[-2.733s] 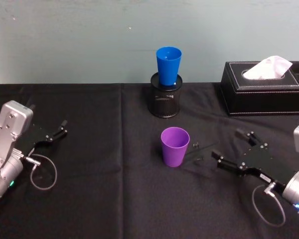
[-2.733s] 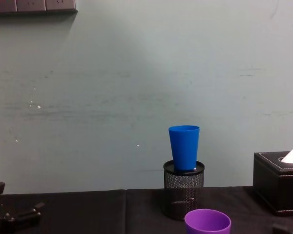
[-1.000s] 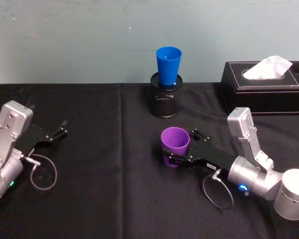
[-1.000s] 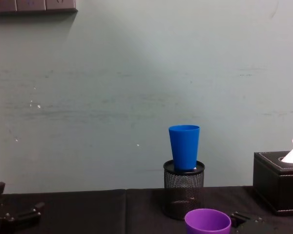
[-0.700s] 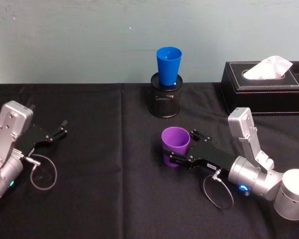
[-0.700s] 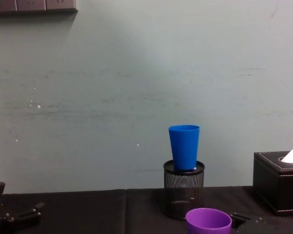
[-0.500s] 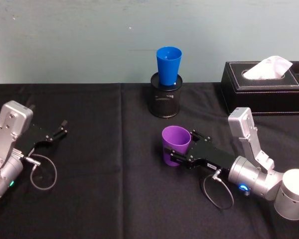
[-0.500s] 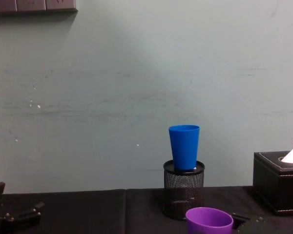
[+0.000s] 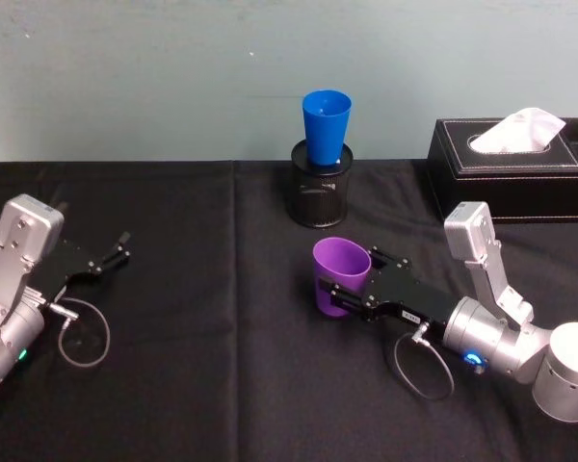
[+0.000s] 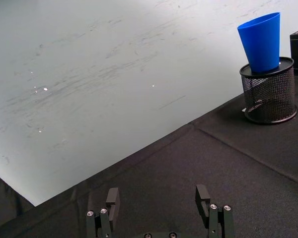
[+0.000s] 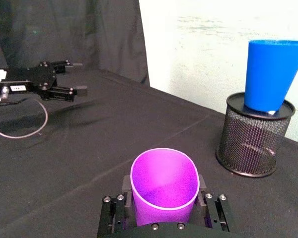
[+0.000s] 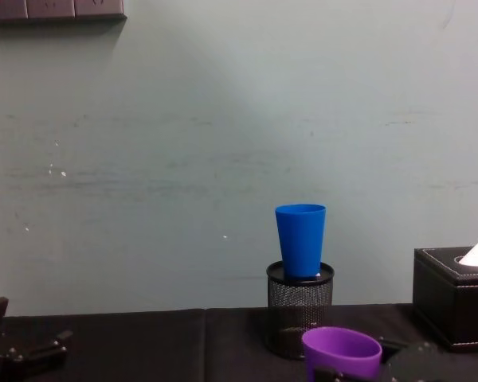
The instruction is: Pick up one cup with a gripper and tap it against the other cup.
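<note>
The purple cup (image 9: 339, 276) (image 11: 164, 186) (image 12: 341, 352) hangs just above the black cloth, tilted a little, with my right gripper (image 9: 350, 289) (image 11: 163, 197) shut on its sides. The blue cup (image 9: 326, 126) (image 11: 273, 74) (image 12: 299, 239) (image 10: 262, 41) stands upright on an upturned black mesh pen holder (image 9: 319, 193) (image 11: 252, 135) (image 12: 298, 317) at the table's back middle, beyond the purple cup and apart from it. My left gripper (image 9: 115, 250) (image 10: 161, 198) (image 11: 74, 79) rests open at the far left, holding nothing.
A black tissue box (image 9: 511, 169) (image 12: 454, 297) with white tissue sits at the back right. The table is covered in black cloth (image 9: 193, 385), with a pale wall right behind the pen holder. A cable loop (image 9: 82, 332) lies by the left arm.
My right gripper came in from the right, closed on the purple cup and has lifted it slightly, shifting it a little toward the back. The left arm has not moved.
</note>
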`<act>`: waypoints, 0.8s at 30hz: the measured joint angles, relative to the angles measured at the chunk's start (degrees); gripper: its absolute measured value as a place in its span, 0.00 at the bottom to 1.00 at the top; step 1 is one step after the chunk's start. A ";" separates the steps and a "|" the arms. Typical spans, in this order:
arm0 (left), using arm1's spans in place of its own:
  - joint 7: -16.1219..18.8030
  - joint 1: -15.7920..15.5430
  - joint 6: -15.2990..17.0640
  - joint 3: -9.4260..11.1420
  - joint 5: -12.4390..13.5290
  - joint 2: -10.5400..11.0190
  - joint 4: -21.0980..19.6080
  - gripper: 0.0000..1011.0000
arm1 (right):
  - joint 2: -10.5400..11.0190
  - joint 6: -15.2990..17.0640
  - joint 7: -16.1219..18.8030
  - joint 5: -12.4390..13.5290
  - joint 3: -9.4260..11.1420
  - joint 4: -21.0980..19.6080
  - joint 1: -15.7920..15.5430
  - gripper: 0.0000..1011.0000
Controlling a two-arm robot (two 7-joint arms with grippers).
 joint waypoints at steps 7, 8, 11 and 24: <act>0.00 0.00 0.00 0.00 0.00 0.00 0.00 0.99 | 1.54 3.26 -0.54 0.63 0.70 -5.37 -0.62 0.71; 0.00 0.00 0.00 0.00 0.00 0.00 0.00 0.99 | 1.75 3.79 -0.60 0.75 0.76 -6.06 -0.64 0.71; 0.00 0.00 0.00 0.00 0.00 0.00 0.00 0.99 | 2.57 5.74 -0.78 1.30 0.99 -8.60 -0.62 0.71; 0.00 0.00 0.00 0.00 0.00 0.00 0.00 0.99 | 5.53 12.53 -2.02 3.12 0.85 -16.71 1.07 0.71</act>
